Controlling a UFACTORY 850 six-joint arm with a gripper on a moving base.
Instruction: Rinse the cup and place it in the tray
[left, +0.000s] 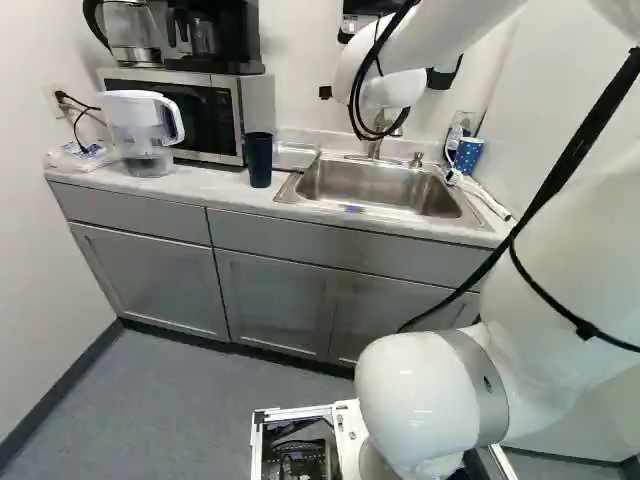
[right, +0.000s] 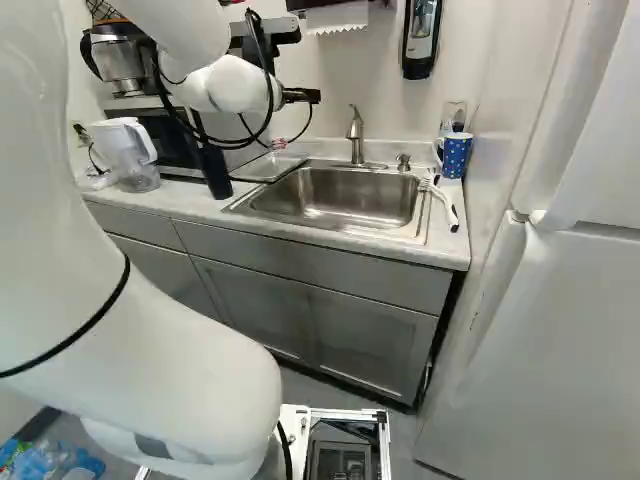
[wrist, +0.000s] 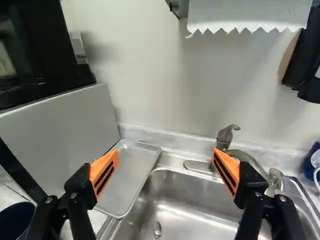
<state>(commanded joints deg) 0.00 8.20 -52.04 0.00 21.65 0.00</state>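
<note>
The gripper (right: 300, 96) is partly hidden behind the arm's wrist in the right base view, high over the sink's side nearer the microwave. In the wrist view the gripper (wrist: 166, 160) holds nothing; its orange pads stand wide apart. A dark blue cup (left: 258, 160) stands upright on the counter, between microwave and sink. Part of that cup (wrist: 16, 220) shows beside one finger in the wrist view, outside the gap. The flat metal tray (wrist: 131, 172) lies beside the sink (wrist: 187, 212), partly behind the same finger. The faucet (right: 356, 135) rises behind the basin.
A blue dotted mug (right: 455, 155) and a white-headed brush (right: 440, 195) are at the sink's far side from the microwave (left: 205, 115). A water pitcher (left: 145, 125) stands before the microwave. Paper towel (wrist: 250, 15) and a soap dispenser (right: 421, 35) hang on the wall.
</note>
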